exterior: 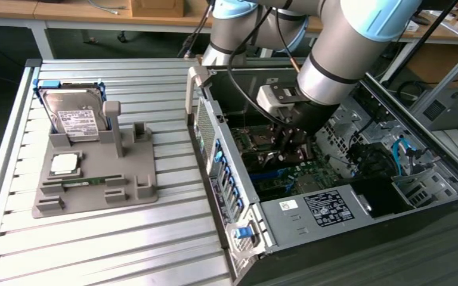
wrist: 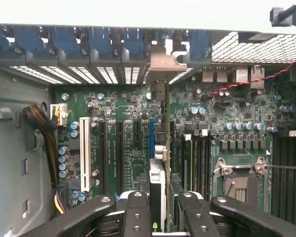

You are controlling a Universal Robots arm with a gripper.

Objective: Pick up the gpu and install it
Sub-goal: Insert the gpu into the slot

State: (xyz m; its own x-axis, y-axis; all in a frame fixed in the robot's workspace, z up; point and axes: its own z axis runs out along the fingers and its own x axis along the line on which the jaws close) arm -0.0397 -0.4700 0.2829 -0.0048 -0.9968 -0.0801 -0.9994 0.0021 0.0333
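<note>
Deep inside the open black-and-silver computer case (exterior: pixel 207 128), lying on its side on the ribbed metal desk (exterior: pixel 93 250): black end effector (exterior: pixel 291 149), partly closed, fingers (wrist: pixel 138 212) clamped on either side of the thin greenish-dark gpu card (wrist: pixel 158 180). Held edge-on over the case's green motherboard (wrist: pixel 123 113), just beside the blue expansion slot (wrist: pixel 151 138), with the silver bracket end (wrist: pixel 165 61) up against the case's rear slot openings. Cannot tell whether seated in a slot. Outside the case, towards the exterior view's left: grey plastic parts holder (exterior: pixel 138 179) carrying a silver boxy hard drive (exterior: pixel 74 116) with a white label, a square processor (exterior: pixel 64 162) and a narrow green memory stick (exterior: pixel 93 180).
</note>
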